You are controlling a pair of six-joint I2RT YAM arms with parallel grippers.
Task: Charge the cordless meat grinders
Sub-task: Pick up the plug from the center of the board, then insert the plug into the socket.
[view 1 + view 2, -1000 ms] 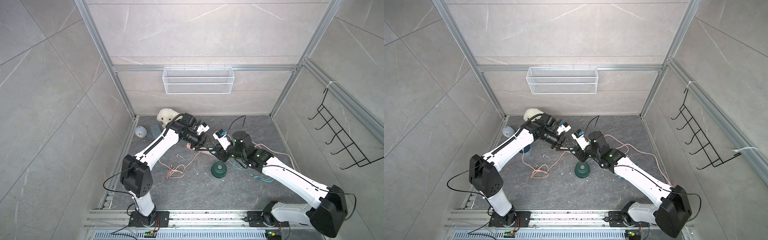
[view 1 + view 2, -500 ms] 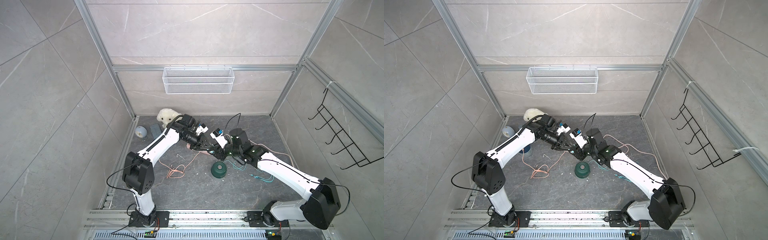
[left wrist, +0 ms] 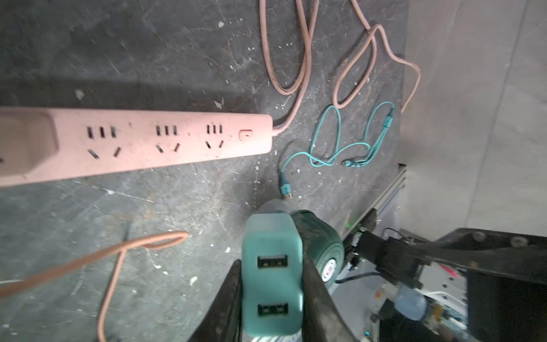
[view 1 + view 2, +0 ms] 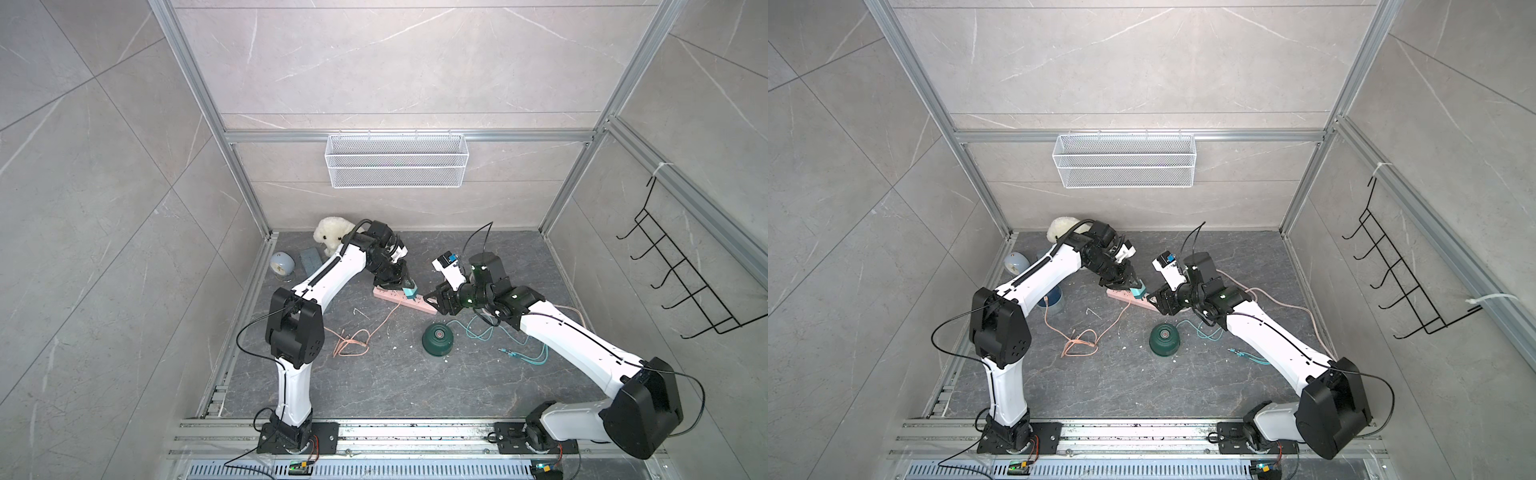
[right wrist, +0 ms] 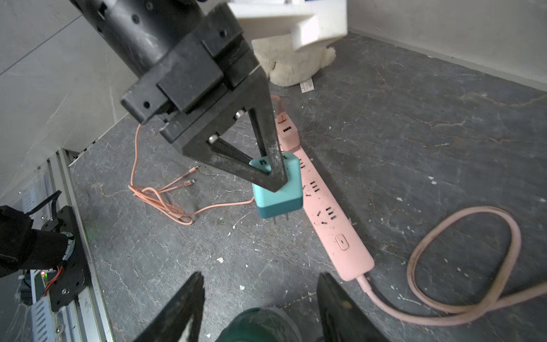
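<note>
Two left fingers (image 3: 229, 299) are clamped on the flat sides of the teal plug cube (image 5: 281, 198), its USB ports facing up toward the wrist and its prongs pointing down, clear of any socket; the cube hangs over the middle stretch of the pink power strip (image 5: 328, 219), though whether squarely above a socket or just off the strip's edge I cannot tell; the right fingers (image 5: 337, 311) stand well apart with nothing between them, well above the table near the switch end of the strip; the green grinder (image 4: 437, 340) sits upright on the table (image 4: 374, 386) close by them, nothing plugged into it that I can see; a blue domed unit (image 4: 1054, 300), probably the second grinder, shows partly under the left arm; the teal cable (image 3: 340, 142) lies loose beyond the strip, both ends free; a pink plug cube (image 5: 287, 133) is already seated at the strip's far end. The step in hand looks like seating the teal cube; the next move calls for lining the prongs up over a two-slot socket and pressing straight down, perhaps with the right fingers steadying the strip; the cable and the grinders come after that.
</note>
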